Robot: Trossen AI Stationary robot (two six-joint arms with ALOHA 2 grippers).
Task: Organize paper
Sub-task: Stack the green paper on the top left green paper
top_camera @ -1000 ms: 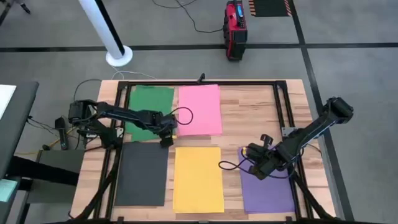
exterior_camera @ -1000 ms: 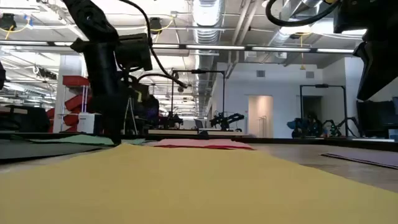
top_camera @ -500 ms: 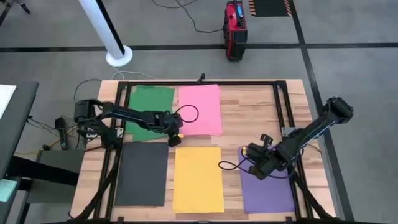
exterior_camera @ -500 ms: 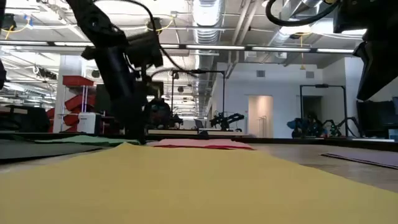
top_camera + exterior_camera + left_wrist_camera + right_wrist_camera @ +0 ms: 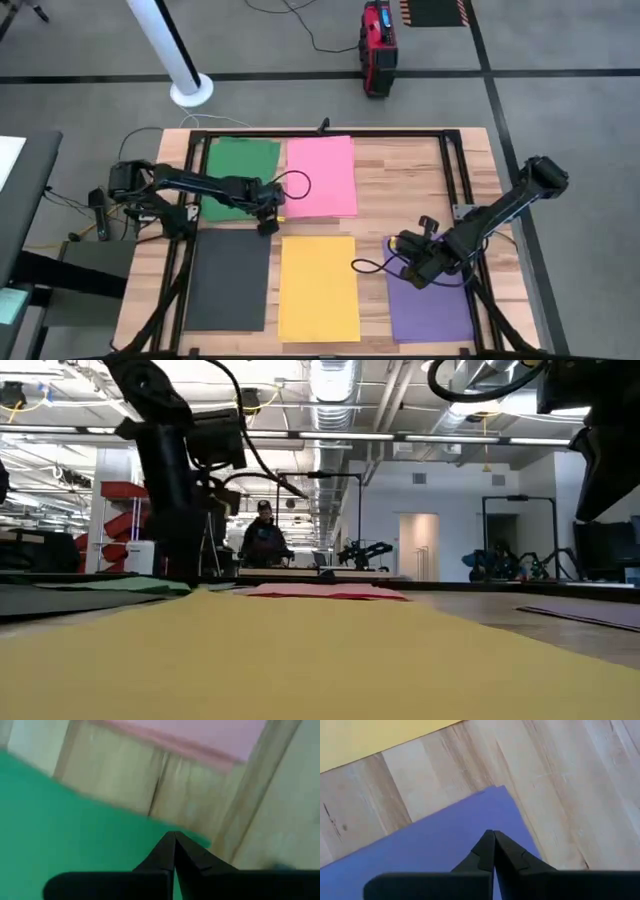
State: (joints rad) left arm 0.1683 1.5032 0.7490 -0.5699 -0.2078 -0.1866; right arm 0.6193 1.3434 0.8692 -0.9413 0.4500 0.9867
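Pressing closed left fingers (image 5: 267, 226) on green sheet (image 5: 240, 180) corner, long axis twelve-to-six, pink sheet (image 5: 321, 176) at three o'clock.

The left arm stretches level across from its base, its left gripper (image 5: 267, 226) pointing down with fingertips pressed together, while the right arm slopes down and inward, bent at the elbow, its right gripper (image 5: 409, 272) likewise pinched closed, tips low.
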